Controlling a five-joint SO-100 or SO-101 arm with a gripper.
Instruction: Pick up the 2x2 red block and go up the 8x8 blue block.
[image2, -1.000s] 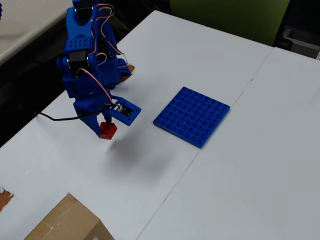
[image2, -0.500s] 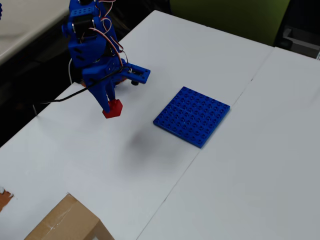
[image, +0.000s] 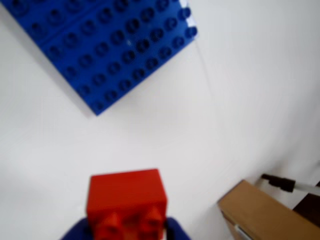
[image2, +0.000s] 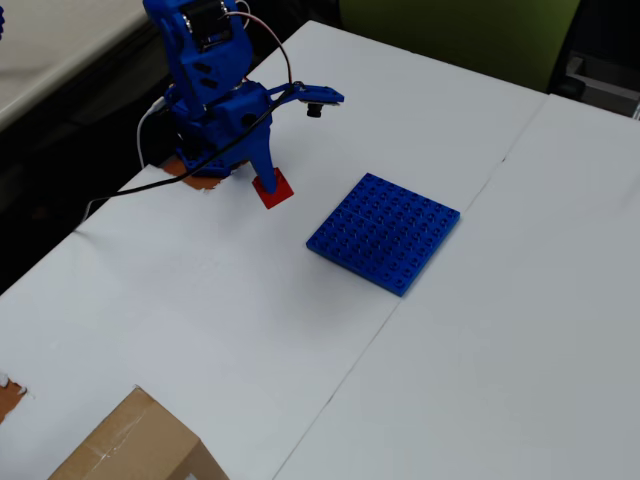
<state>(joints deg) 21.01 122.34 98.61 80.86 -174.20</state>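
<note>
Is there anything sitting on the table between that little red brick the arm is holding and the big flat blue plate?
Nothing: in the overhead view only bare white table separates the red brick from the blue plate. The wrist view agrees.

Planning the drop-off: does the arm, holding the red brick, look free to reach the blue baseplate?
Probably yes. The gripper holds the red brick off the table, and only bare white table separates it from the blue baseplate.

In the overhead view, bare white bench (image2: 250, 300) is lying open between the jaws' red block (image2: 272, 188) and the blue plate (image2: 384, 232) to its right; only a cardboard box (image2: 130, 445) is sitting at the near-left edge, well apart.
</note>
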